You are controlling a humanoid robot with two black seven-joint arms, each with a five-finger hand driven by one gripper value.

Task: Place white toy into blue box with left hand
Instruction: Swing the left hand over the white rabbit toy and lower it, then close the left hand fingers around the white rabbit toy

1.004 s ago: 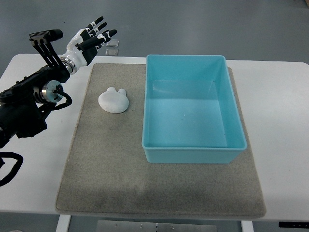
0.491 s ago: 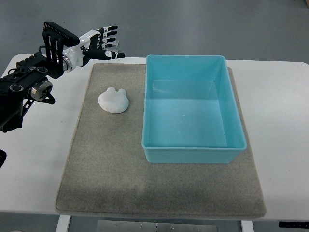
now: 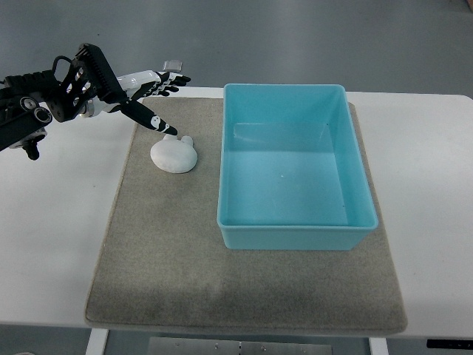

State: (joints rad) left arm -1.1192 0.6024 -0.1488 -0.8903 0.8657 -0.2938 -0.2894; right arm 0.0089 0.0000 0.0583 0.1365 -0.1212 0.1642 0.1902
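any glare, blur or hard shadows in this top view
Top view: even, soft overhead light; the glossy floor of the blue plastic box shows pale reflections, the grey felt mat shows none; the white rabbit-shaped toy is bright with little surface detail; the left hand looks sharp, without motion blur; shadows are faint.

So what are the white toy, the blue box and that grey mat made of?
White toy: likely matte plastic or rubber, rounded, no shine. Blue box: smooth moulded plastic, faint reflections on its floor. Grey mat: looks like felt, fuzzy and dull.
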